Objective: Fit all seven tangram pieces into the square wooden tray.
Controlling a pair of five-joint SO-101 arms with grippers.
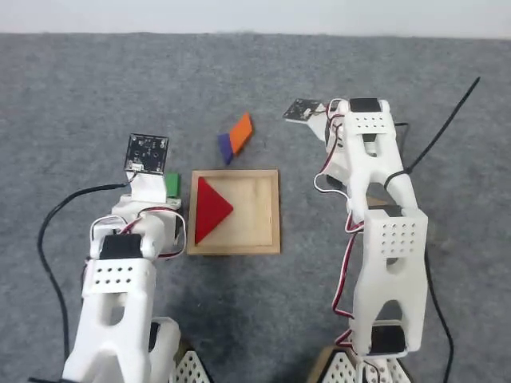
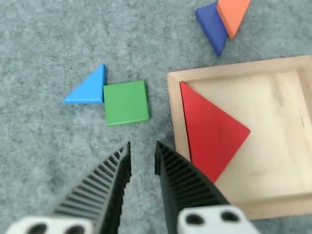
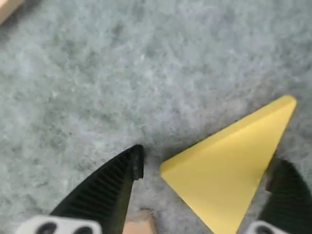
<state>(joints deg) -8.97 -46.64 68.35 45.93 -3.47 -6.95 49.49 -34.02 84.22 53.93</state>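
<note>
The square wooden tray (image 1: 257, 215) lies between the two arms, with a red triangle (image 1: 209, 207) flat in its left half. Behind it, an orange piece (image 1: 241, 130) and a dark blue piece (image 1: 226, 147) touch each other on the carpet. Left of the tray (image 2: 273, 126) lie a green square (image 2: 126, 102) and a light blue triangle (image 2: 87, 90), edge to edge. My left gripper (image 2: 144, 158) hovers just short of the green square, slightly open, holding nothing. My right gripper (image 3: 207, 163) is open and straddles a yellow triangle (image 3: 229, 161) on the carpet; one fingertip (image 3: 136, 158) stands clear of it.
Grey carpet covers the table. Black cables (image 1: 447, 120) trail beside the left arm (image 1: 48, 239) and behind the right arm. A corner of the tray (image 3: 6, 6) edges into the right wrist view.
</note>
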